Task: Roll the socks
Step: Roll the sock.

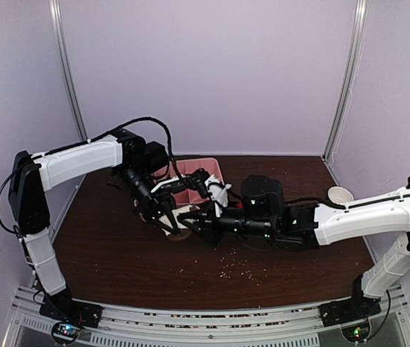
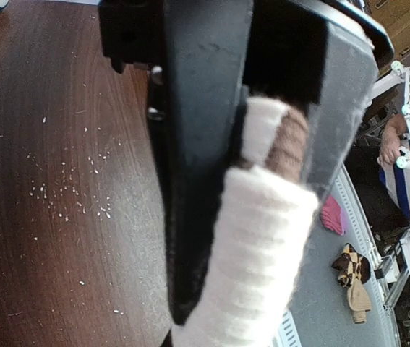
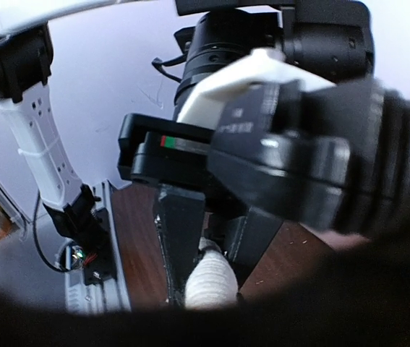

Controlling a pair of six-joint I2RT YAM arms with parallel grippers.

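Clamping cream sock [image 2: 262,246], left fingers [image 2: 197,181] mid-table; right fingers [image 1: 199,219] alongside, state unclear; pink tray [image 1: 215,165] behind.

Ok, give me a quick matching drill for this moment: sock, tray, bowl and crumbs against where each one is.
1 sock
2 tray
3 bowl
4 crumbs

A middle of the table's far edge
B clamped in the left end effector
C scattered over the near part of the table
D far right corner of the table

Pairs: 1-B, 2-A, 3-D, 4-C
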